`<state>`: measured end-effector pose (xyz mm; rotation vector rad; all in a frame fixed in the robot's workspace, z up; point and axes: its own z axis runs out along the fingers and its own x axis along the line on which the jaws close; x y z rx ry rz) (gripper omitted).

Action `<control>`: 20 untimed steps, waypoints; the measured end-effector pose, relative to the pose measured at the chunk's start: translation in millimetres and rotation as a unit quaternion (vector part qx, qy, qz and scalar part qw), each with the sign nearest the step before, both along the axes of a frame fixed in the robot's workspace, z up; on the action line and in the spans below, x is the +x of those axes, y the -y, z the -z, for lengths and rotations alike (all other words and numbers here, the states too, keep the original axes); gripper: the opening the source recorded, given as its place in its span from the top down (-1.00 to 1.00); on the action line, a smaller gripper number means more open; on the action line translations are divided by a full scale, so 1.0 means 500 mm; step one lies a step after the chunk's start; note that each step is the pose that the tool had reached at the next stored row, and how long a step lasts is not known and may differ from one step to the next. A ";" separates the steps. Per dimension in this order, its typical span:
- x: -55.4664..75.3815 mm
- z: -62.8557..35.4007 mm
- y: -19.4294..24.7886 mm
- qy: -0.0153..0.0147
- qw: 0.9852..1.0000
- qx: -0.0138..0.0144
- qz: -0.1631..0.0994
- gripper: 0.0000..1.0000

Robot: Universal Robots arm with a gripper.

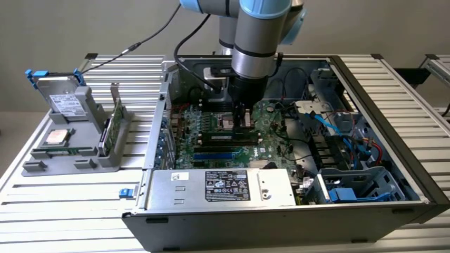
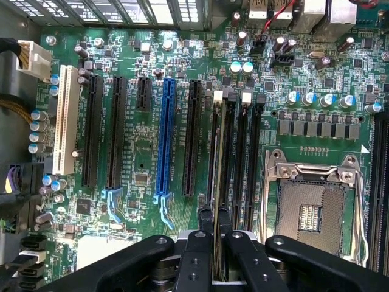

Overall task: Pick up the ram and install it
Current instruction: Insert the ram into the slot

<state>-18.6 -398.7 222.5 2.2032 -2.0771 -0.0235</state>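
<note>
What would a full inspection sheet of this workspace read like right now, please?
Surface: slatted metal table carrying an open computer case.
Job's things: the ram, edge-on, in line with the black memory slots; whether it is seated cannot be told.
Clutter: grey fixture on the exterior view's left, holding a hard drive and an expansion card.
Grippers: gripper low inside the case, jaws shut on the ram.
Cables: blue cables in the case; black cable behind the arm.
Surroundings: plain wall; nothing else seen.
</note>
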 end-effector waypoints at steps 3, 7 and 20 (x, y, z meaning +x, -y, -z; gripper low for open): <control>0.000 0.000 0.0000 -0.002 1.000 0.000 0.000 0.73; 0.001 0.001 0.0000 -0.004 1.000 0.000 0.000 0.73; 0.001 -0.004 0.0000 -0.004 1.000 -0.001 0.000 0.73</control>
